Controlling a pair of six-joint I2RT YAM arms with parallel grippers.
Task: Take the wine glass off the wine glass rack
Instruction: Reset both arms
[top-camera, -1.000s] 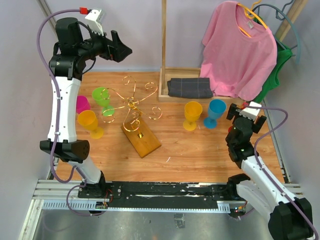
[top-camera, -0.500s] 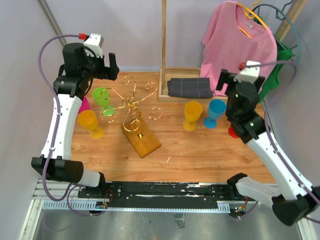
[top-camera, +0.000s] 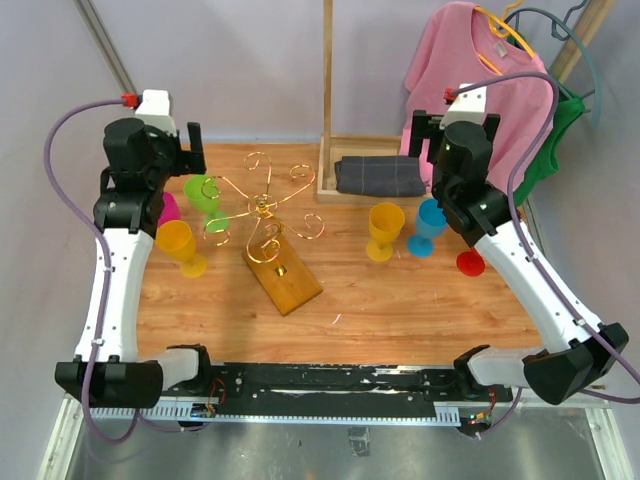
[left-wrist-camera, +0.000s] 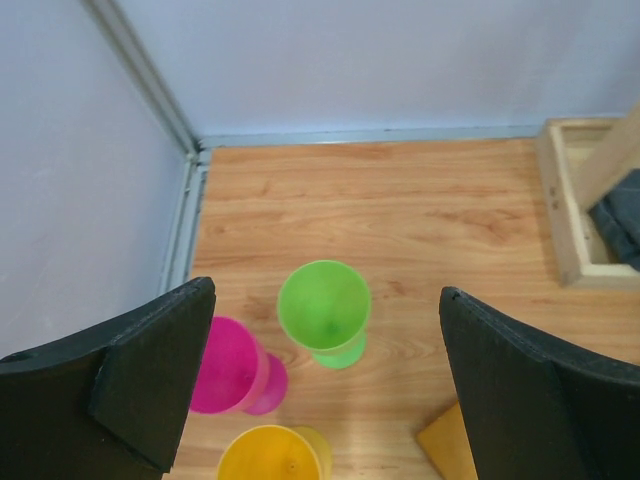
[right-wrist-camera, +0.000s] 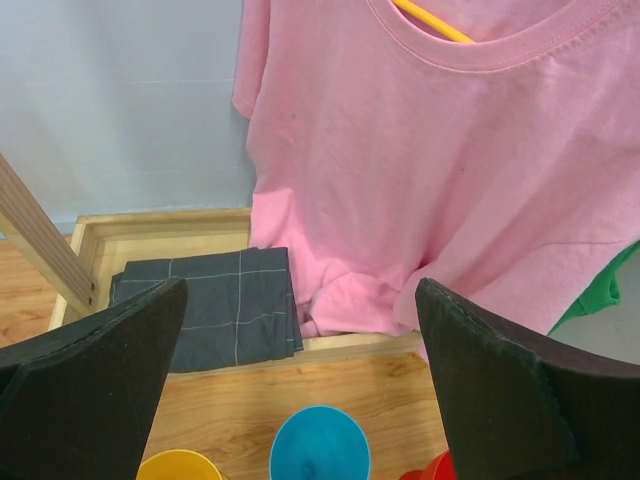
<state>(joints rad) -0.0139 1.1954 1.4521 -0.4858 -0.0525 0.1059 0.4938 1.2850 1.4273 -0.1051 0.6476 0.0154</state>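
Note:
The wine glass rack (top-camera: 262, 205), gold wire with curled arms, stands on its wooden base (top-camera: 283, 272) left of the table's middle. A green wine glass (top-camera: 204, 190) (left-wrist-camera: 323, 305) sits upright at the tip of the rack's left arm; whether it touches the wire I cannot tell. My left gripper (top-camera: 190, 150) (left-wrist-camera: 327, 292) hovers high above it, open and empty. The right gripper (top-camera: 427, 135) (right-wrist-camera: 302, 285) is raised at the back right, also open and empty, with a blue glass (right-wrist-camera: 320, 445) below it.
A pink glass (top-camera: 165, 208) and a yellow glass (top-camera: 175, 240) stand left of the rack. Another yellow glass (top-camera: 385, 222), the blue glass (top-camera: 433, 218) and a red one (top-camera: 470, 262) stand on the right. A folded grey cloth (top-camera: 380, 175) lies in a wooden frame beneath a hanging pink shirt (top-camera: 480, 100).
The left arm swung left and down, its gripper now over the green and pink glasses. The right arm rose from low at the right edge toward the pink shirt. Both grippers stayed open.

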